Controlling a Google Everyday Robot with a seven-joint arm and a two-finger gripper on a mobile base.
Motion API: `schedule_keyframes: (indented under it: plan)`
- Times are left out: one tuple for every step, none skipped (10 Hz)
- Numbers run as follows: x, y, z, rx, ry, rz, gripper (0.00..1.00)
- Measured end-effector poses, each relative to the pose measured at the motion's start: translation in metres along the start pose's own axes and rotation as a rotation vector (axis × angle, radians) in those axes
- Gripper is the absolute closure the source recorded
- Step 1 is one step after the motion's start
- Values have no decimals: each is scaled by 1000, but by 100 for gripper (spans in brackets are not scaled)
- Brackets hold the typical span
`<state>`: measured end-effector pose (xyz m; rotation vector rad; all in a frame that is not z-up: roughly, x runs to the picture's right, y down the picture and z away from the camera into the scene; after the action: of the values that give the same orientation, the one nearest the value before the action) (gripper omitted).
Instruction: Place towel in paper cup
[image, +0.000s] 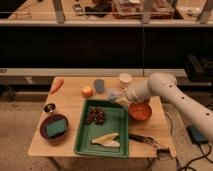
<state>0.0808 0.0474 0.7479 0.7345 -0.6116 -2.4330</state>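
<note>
Robot test lab: a wooden worktop stands before dark metal shelving holding bins, on speckled floor; the gripper hovers over the worktop's rear.

Matt wooden table, glossy plastic tray — smooth pale end effector hangs above its far rim.

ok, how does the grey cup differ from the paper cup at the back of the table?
Colour: the grey cup is bluish grey, while the paper cup is white.
Position: the grey cup stands right beside the orange fruit, while the paper cup stands further right and closer to the table's back edge.
Shared: both are upright and outside the green tray.
The gripper hangs just in front of the gap between them.
</note>
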Motion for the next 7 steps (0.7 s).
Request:
schedule_keyframes:
  plan:
    - [-1,1,-1,-2,0,2,100]
    - [1,1,0,-3,3,0,100]
    - [0,5,-1,-31,23,7,100]
    - [-3,16,-4,-87,52,25,100]
    - [-7,30,-5,-133,83,49,100]
    - [-8,46,-6,-170,110,71,100]
    - [-13,67,-7,-207,139,100,100]
